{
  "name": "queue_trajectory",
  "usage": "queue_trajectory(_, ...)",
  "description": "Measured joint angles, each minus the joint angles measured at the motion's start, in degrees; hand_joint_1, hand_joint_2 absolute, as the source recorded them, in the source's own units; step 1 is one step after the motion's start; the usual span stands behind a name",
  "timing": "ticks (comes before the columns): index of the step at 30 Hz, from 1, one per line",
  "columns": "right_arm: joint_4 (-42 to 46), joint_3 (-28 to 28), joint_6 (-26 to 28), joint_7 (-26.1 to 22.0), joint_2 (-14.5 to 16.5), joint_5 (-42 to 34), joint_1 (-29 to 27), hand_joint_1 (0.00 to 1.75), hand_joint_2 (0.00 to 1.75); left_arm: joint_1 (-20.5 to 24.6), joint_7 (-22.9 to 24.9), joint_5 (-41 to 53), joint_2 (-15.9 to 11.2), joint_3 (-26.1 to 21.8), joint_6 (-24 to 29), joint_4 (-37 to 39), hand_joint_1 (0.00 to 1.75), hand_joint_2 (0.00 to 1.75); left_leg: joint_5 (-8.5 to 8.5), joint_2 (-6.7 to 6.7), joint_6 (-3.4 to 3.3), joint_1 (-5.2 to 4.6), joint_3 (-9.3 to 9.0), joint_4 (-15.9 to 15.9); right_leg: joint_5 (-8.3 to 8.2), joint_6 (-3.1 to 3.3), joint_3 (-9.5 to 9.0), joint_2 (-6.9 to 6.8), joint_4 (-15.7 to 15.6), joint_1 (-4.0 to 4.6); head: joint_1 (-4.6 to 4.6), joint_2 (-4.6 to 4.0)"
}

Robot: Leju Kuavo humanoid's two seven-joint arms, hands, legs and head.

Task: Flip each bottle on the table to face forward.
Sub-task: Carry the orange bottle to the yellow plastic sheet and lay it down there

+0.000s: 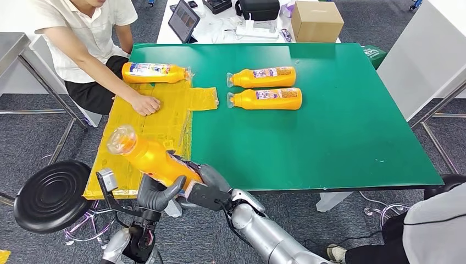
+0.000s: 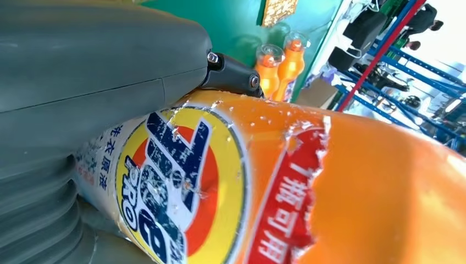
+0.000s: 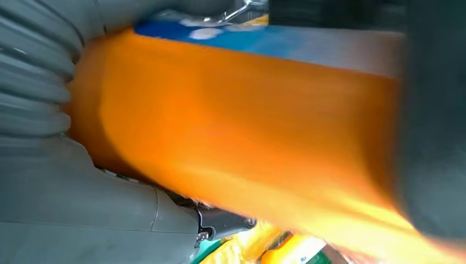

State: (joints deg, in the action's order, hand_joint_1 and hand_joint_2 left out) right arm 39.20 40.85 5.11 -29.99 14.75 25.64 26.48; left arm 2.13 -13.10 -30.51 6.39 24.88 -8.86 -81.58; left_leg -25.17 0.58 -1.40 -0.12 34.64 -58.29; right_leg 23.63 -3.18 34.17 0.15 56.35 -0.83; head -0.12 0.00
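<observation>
While both hands (image 1: 181,190) grip the orange bottle (image 1: 145,157), its torn label reads "PRO".

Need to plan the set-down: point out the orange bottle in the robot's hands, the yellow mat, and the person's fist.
Orange plastic bottle held by both hands (image 1: 151,159), head view, on its orange body.
Yellow taped mat (image 1: 165,126), head view, on a bare patch.
Person's fist (image 1: 146,104), head view, on the knuckles.

Bright, even overhead light on the green table (image 1: 340,126), soft shadows, head view sharp; left wrist view crisp on the held bottle (image 2: 286,181), background overexposed; right wrist view heavily motion-blurred, orange smeared, edges dark
</observation>
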Motion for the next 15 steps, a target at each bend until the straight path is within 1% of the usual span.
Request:
queue_trajectory(2, -0.10, 0.33, 2.37, 0.25, 0.17, 1.27, -0.38, 0.00, 0.00, -0.07, -0.04, -0.05, -0.03, -0.16, 0.02, -0.01, 1.75, 1.75, 0.00, 0.00, 0.00, 0.00, 0.01, 0.00, 0.00, 0.00, 0.00, 0.00, 0.00, 0.00, 0.01, 0.00)
queue_trajectory(5, 0.17, 0.97, 7.07, 0.94, 0.24, 4.09, -1.13, 0.00, 0.00, -0.30, -0.33, 1.48, -0.03, -0.62, 1.57, -0.02, 1.75, 1.75, 0.00, 0.00, 0.00, 0.00, 0.01, 0.00, 0.00, 0.00, 0.01, 0.00, 0.00, 0.00, 0.01, 0.00)
queue_trajectory(8, 2.07, 1.88, 12.35, 2.31, -0.24, 8.26, -3.01, 0.00, 0.00, -0.73, -1.44, 6.28, -0.04, -1.57, 5.71, -0.22, 1.75, 1.75, -0.01, 0.00, 0.00, 0.00, 0.01, 0.00, 0.01, 0.01, 0.01, 0.00, -0.01, 0.00, 0.02, 0.00)
queue_trajectory(10, 4.03, 2.67, 15.27, 3.65, -1.05, 11.22, -4.68, 0.00, 0.00, -1.07, -1.96, 9.54, -0.13, -2.97, 8.65, -0.50, 1.75, 1.75, -0.02, 0.00, 0.01, 0.00, 0.02, 0.00, 0.01, 0.01, 0.01, 0.00, -0.01, 0.00, 0.01, 0.00)
queue_trajectory(12, 5.97, 3.50, 17.75, 5.05, -2.13, 13.94, -6.37, 0.00, 0.00, -1.75, -2.16, 11.27, -0.27, -4.70, 10.45, -0.98, 1.75, 1.75, -0.03, 0.00, 0.02, 0.00, 0.02, 0.00, 0.01, 0.01, 0.01, 0.00, -0.01, 0.00, 0.00, 0.00)
queue_trajectory(14, 7.50, 4.19, 19.75, 6.13, -3.17, 16.00, -7.93, 0.00, 0.00, -2.63, -2.65, 13.06, -0.36, -6.18, 12.13, -1.68, 1.75, 1.75, -0.03, 0.01, 0.02, 0.00, 0.03, 0.00, 0.02, 0.01, 0.02, -0.01, -0.01, 0.00, 0.01, 0.00)
queue_trajectory(15, 8.14, 4.44, 20.47, 6.53, -3.64, 16.70, -8.67, 0.00, 0.00, -2.93, -3.06, 14.99, -0.37, -6.81, 13.86, -2.00, 1.75, 1.75, -0.03, 0.01, 0.02, 0.00, 0.03, 0.00, 0.02, 0.01, 0.03, -0.01, -0.01, 0.00, 0.01, 0.00)
